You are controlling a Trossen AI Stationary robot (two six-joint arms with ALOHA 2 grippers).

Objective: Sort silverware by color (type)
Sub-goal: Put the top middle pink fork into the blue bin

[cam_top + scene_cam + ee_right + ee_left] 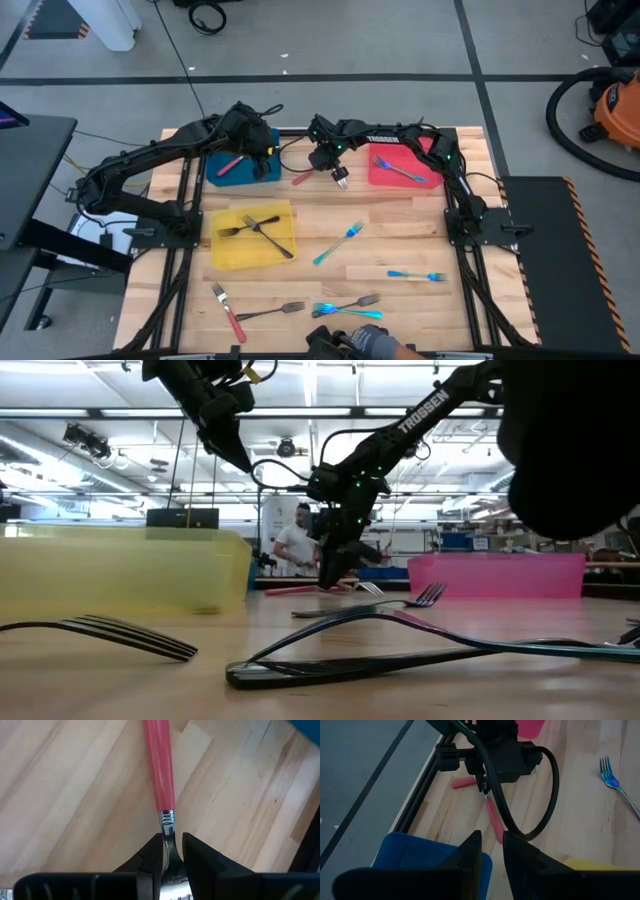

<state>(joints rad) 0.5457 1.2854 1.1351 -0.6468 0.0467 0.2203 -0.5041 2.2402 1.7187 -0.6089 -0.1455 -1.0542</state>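
Note:
My right gripper (pixel 337 176) is low over the table between the blue tray (pixel 262 172) and the red tray (pixel 385 175), closing on a red-handled fork (pixel 161 770). Its handle (pixel 302 178) points toward the blue tray. My left gripper (pixel 492 851) hangs above the blue tray's near right corner, its fingers a narrow gap apart with nothing between them. Another red-handled fork (pixel 232 165) lies in the blue tray. Two dark forks (pixel 258 228) lie in the yellow tray (pixel 225 255), and a teal fork (pixel 400 170) lies in the red tray. My right gripper has the fork's silver neck (pixel 169 827) between its two fingers, just past the metal collar at the end of the red handle. The fingers slant steeply down and lie in line with the fork. The handle (pixel 492 820) runs low over the wood; whether it rests there I cannot tell.
Loose on the wood are teal forks (pixel 340 243) (pixel 418 275) and a near-edge cluster with a red-handled fork (pixel 228 312), dark forks (pixel 270 312) and a teal one (pixel 335 310). A dark shape (pixel 365 342), perhaps a person's hand, is at the near edge. A short red piece (pixel 462 781) lies by the far rail.

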